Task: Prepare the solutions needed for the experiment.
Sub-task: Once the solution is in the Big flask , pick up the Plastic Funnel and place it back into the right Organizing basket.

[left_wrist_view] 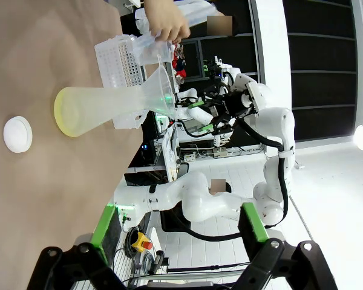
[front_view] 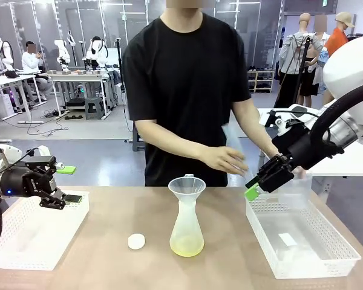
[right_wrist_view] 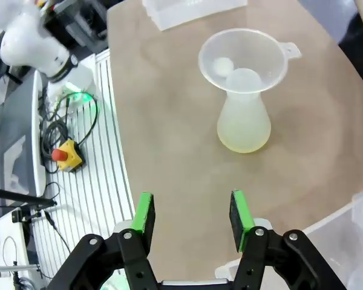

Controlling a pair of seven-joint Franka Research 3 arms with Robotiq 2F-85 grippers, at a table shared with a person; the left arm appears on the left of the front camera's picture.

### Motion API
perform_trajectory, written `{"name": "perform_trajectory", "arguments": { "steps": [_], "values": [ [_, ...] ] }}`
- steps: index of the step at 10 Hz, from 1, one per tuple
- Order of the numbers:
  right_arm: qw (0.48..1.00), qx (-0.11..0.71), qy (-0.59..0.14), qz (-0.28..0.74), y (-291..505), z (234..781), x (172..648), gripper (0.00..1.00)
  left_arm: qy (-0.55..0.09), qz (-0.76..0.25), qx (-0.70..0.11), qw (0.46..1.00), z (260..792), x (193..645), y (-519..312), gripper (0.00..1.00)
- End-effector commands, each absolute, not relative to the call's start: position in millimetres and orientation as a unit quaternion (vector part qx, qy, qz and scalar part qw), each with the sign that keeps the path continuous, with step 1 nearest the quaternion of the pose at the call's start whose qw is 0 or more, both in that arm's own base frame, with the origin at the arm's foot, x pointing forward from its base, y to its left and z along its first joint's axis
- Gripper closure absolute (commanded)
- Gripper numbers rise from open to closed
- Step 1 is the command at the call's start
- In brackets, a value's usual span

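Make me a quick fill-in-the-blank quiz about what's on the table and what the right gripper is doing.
1. The funnel sits in the neck of the ___.
2. In the front view, the white cap lies to the ___ of the funnel.
3. The right gripper is open and holds ___.

Missing words: flask; left; nothing.

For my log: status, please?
Left end effector open; right end effector open, empty. Solution shallow in flask, funnel on top. Person's hand near right end effector.
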State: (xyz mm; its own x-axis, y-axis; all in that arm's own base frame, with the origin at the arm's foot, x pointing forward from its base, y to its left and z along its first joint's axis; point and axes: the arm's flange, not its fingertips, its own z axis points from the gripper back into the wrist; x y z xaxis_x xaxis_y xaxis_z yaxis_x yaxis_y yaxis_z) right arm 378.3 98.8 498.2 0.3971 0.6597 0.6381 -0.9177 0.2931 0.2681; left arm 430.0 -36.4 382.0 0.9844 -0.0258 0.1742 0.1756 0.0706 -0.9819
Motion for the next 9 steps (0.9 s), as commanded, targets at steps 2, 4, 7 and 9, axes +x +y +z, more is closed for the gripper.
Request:
{"name": "perform_trajectory", "arguments": {
  "steps": [2, 4, 7, 9],
  "values": [
    [0.870, 0.259, -0.166, 0.386, 147.4, 503.7, 381.7, 0.37, -0.062, -0.070, -0.682, 0.725, 383.8, 430.6, -37.7, 0.00],
    [0.895, 0.280, -0.185, 0.293, 170.0, 509.3, 389.2, 0.37, -0.062, -0.070, -0.682, 0.725, 383.8, 430.6, -37.7, 0.00],
    [0.856, 0.362, -0.143, 0.341, 188.2, 505.3, 381.1, 0.37, -0.062, -0.070, -0.682, 0.725, 383.8, 430.6, -37.7, 0.00],
    [0.900, 0.284, -0.174, 0.281, 176.6, 506.2, 385.1, 0.37, -0.062, -0.070, -0.682, 0.725, 383.8, 430.6, -37.7, 0.00]
  ]
}}
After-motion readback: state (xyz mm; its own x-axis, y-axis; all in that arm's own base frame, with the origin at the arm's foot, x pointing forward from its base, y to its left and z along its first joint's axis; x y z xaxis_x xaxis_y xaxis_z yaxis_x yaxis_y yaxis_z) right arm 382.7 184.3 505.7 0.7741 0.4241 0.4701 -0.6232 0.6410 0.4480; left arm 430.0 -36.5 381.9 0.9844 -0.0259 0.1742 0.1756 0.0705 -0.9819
